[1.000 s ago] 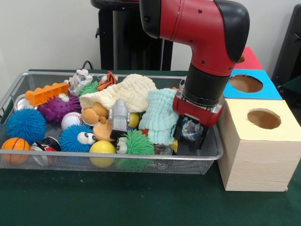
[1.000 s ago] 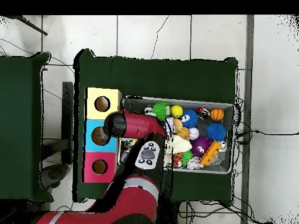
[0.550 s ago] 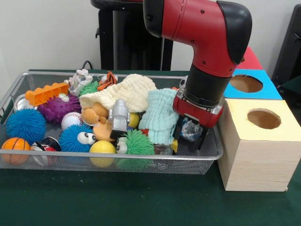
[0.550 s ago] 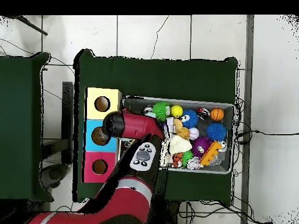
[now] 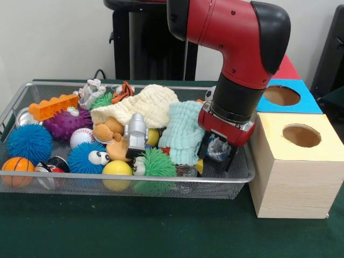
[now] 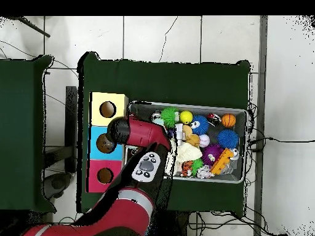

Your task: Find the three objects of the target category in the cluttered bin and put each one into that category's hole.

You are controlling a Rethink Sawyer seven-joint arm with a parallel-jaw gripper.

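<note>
My gripper (image 5: 218,151) hangs just inside the right end of the wire mesh bin (image 5: 226,181), shut on a small clear, glassy object (image 5: 216,149) held between its black fingers (image 5: 205,145). The object sits a little above the bin floor, beside a pale green cloth (image 5: 184,131). Right of the bin stand the hole boxes: yellow (image 5: 279,177), blue (image 5: 303,105) and red (image 5: 287,67). In the overhead view the red arm (image 6: 144,132) covers the gripper; the yellow box (image 6: 98,101), blue box (image 6: 95,132) and red box (image 6: 93,182) line up left of the bin (image 6: 245,147).
The bin is crowded with a cream cloth (image 5: 145,105), spiky balls in blue (image 5: 28,142), purple (image 5: 64,123) and green (image 5: 157,163), a baseball (image 5: 80,137), a yellow ball (image 5: 117,168), a small basketball (image 5: 16,165), an orange brick (image 5: 52,106) and a grey toy (image 5: 136,131).
The upper arm has drifted slightly right, but the gripper has stayed in place. The toys in the bin have stayed put.
</note>
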